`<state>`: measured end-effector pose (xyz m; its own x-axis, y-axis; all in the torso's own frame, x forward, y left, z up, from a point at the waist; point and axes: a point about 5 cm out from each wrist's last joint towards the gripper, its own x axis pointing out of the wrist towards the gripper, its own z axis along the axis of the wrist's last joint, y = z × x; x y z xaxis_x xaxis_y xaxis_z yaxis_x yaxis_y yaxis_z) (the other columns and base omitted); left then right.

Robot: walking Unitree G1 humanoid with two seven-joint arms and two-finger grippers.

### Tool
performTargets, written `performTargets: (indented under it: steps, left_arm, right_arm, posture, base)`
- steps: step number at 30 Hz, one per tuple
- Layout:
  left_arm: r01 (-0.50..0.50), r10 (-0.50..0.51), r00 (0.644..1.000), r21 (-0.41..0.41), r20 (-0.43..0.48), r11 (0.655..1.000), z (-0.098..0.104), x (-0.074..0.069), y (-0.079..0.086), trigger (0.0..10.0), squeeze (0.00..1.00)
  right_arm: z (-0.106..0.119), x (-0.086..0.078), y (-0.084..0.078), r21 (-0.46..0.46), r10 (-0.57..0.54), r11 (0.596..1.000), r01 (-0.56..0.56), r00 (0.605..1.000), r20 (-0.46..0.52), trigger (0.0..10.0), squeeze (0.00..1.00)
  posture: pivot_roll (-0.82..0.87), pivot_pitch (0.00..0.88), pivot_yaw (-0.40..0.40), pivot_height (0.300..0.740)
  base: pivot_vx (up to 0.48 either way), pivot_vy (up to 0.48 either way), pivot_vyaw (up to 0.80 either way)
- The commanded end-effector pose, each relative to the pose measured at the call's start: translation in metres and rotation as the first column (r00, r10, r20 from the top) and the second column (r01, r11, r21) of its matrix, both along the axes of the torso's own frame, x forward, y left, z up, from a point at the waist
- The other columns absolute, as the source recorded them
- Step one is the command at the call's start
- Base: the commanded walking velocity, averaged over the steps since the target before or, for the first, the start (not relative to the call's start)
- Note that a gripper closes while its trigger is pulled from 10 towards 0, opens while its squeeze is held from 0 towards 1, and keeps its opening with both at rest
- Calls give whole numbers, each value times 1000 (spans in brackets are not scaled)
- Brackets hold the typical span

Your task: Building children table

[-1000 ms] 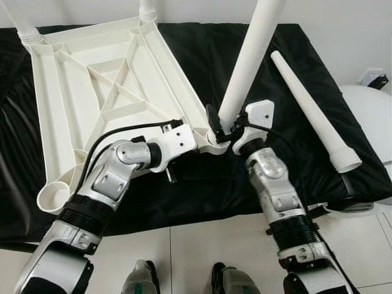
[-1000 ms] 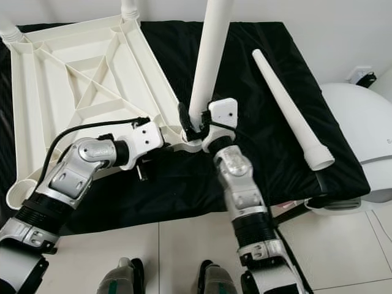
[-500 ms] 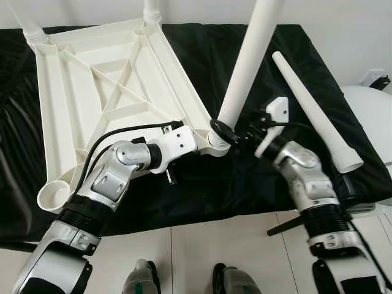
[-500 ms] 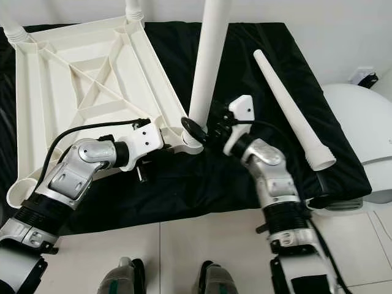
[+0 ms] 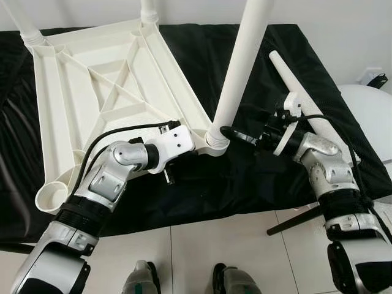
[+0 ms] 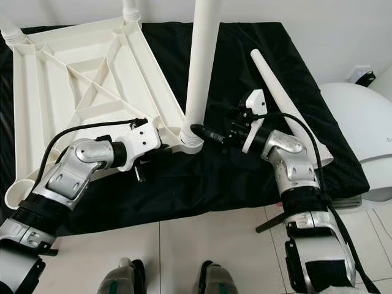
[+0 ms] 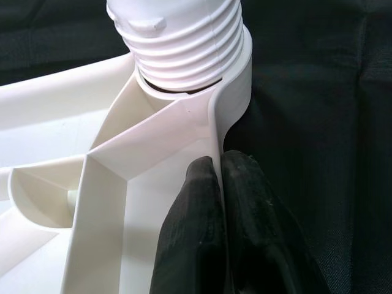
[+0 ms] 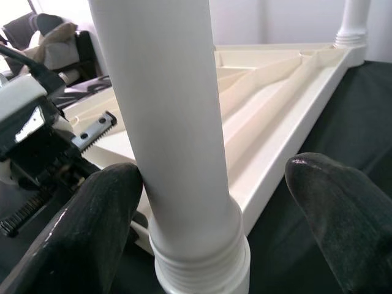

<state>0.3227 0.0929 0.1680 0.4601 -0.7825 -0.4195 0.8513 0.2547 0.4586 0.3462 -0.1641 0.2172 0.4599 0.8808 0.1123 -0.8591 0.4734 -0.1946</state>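
Upturned white ribbed plastic tabletop [image 5: 92, 104] is lying on the black cloth [image 5: 257, 184], left gripper [image 7: 219, 177] pinching its thin corner wall. Right gripper [image 8: 214, 202] is gaping wide around the smooth, stiff white leg [image 5: 236, 79]; likely light, slippery, best gripped low.

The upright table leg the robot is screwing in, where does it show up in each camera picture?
Left eye view: upright leg, centre, top edge down to the tabletop corner.
Right eye view: upright leg, centre.
Left wrist view: its threaded base, at the top.
Right wrist view: leg, between open black fingers.
Shared landmark: the upside-down white tabletop.
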Motion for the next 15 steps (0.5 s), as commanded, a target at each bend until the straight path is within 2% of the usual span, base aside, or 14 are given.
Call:
performTargets:
  steps: [1, 8, 15]
  left_arm:
    - [-9, 27, 984, 99, -179, 995, -46, -12, 12, 10000, 0]
    - [-15, 32, 984, 100, -176, 995, -46, -12, 14, 10000, 0]
    - [-16, 34, 984, 102, -176, 995, -46, -12, 14, 10000, 0]
  right_arm:
    - [-2, -1, 2, -10, 59, 998, -59, 998, -21, 10000, 0]
    - [-8, -1, 11, -25, 133, 991, -134, 990, -41, 10000, 0]
    - [-10, 3, 19, -19, 126, 992, -126, 992, -16, 10000, 0]
  posture:
    - [73, 188, 5, 740]
    - [83, 185, 3, 740]
    - [83, 184, 5, 740]
  base:
    - [0, 0, 0]
    - [0, 0, 0]
    - [0, 0, 0]
